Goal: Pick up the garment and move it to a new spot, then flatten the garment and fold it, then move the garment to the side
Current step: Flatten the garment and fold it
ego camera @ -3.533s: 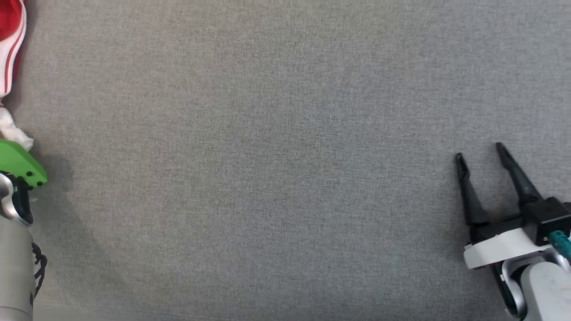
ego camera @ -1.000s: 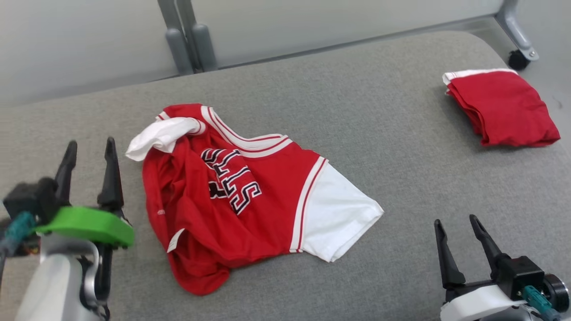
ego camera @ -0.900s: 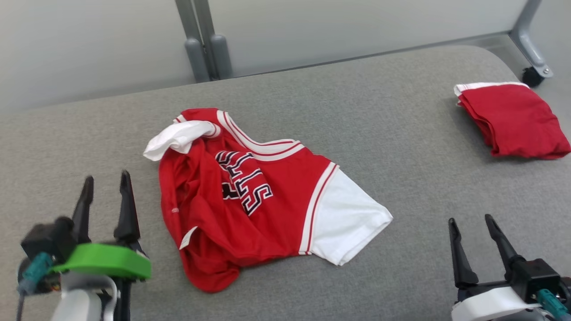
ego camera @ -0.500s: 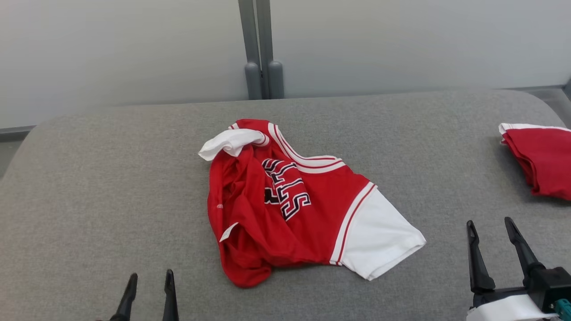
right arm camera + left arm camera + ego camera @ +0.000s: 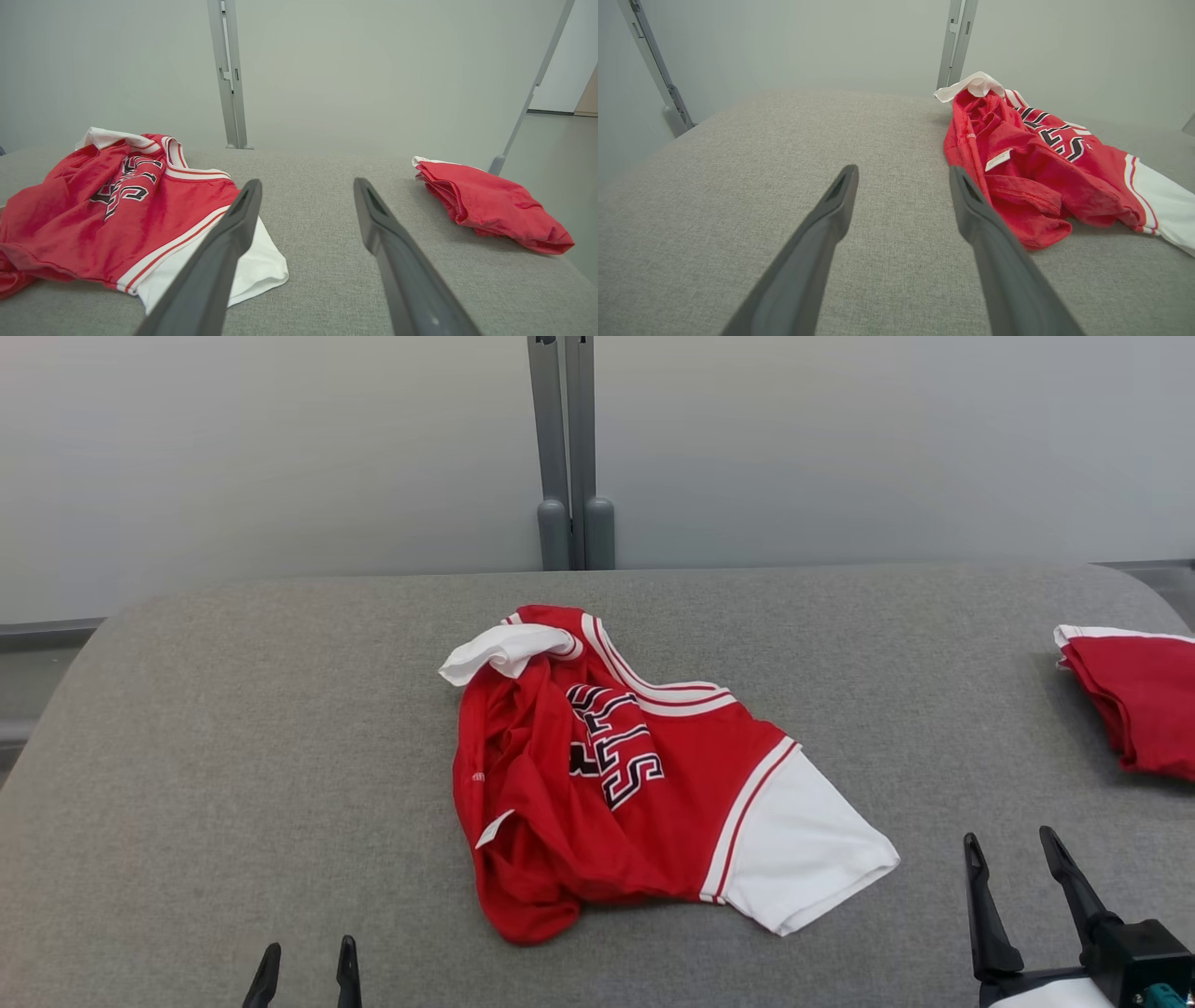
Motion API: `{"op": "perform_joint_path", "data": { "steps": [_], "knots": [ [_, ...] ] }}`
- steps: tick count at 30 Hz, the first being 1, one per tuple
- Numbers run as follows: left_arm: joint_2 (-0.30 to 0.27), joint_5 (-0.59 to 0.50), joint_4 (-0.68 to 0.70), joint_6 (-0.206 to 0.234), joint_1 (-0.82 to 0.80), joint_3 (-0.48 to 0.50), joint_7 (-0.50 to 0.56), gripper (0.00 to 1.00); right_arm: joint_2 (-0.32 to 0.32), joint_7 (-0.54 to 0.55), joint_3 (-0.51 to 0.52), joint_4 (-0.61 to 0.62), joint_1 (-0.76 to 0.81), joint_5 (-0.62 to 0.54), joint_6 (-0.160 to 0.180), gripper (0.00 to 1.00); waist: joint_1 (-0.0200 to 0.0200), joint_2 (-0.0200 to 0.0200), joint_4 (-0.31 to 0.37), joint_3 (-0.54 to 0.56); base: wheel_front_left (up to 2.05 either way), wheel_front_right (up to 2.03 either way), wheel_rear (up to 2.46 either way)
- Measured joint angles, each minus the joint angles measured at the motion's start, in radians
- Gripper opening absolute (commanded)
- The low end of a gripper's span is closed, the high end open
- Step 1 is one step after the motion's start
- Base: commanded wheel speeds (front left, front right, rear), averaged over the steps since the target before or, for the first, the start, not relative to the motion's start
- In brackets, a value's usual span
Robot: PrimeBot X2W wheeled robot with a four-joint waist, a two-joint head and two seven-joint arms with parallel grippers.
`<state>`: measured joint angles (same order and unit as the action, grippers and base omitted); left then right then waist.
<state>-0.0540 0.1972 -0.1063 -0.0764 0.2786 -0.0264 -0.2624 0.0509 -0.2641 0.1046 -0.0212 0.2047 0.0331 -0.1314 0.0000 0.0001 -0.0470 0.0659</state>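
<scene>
At 7 o'clock the left gripper (image 5: 309,957) was shown, jaws wide and empty. The garment (image 5: 635,775) was seen crumpled at the tabletop (image 5: 233,728) centre, untouched. At 5 o'clock the right gripper (image 5: 1009,840) was shown, jaws wide, empty. If bunched folds were pinched, it could be lifted twisted.

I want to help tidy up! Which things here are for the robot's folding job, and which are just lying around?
For the job:
crumpled red-and-white jersey with black lettering
left gripper, open
right gripper, open

Just lying about:
folded red cloth bundle with white trim, at the right edge of the grey fabric-covered table
grey metal post behind the table
</scene>
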Motion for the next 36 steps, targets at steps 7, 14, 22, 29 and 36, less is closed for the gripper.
{"op": "perform_joint_path", "data": {
  "steps": [7,14,22,29,36],
  "knots": [
    [0.002,0.049,-0.003,-0.01,-0.096,-0.092,0.0,1.0,0.0,0.0,-0.023,-0.002,-0.008,0.006,0.0,1.0,0.0,0.0,0.019,-0.027,0.0,0.0,0.0],
    [0.006,0.197,-0.245,0.085,-0.261,-0.3,0.079,1.0,0.0,0.0,-0.051,-0.015,-0.021,0.008,0.0,1.0,0.0,0.0,0.065,-0.052,0.0,0.0,0.0],
    [0.006,0.367,-0.364,0.179,-0.37,-0.374,0.132,1.0,-0.001,0.0,-0.058,-0.023,-0.022,0.015,0.0,1.0,0.0,0.0,0.128,-0.073,0.0,0.0,0.0],
    [0.005,0.385,-0.454,0.217,-0.408,-0.346,0.132,0.93,-0.001,0.0,-0.057,-0.028,-0.022,0.015,0.0,1.0,0.0,0.0,0.143,-0.083,0.0,0.0,0.0],
    [0.003,0.415,-0.492,0.168,-0.424,-0.349,0.136,0.0,-0.001,0.0,-0.058,-0.033,-0.026,0.016,0.0,1.0,0.0,0.0,0.133,-0.077,0.0,0.0,0.0]
  ]
}}
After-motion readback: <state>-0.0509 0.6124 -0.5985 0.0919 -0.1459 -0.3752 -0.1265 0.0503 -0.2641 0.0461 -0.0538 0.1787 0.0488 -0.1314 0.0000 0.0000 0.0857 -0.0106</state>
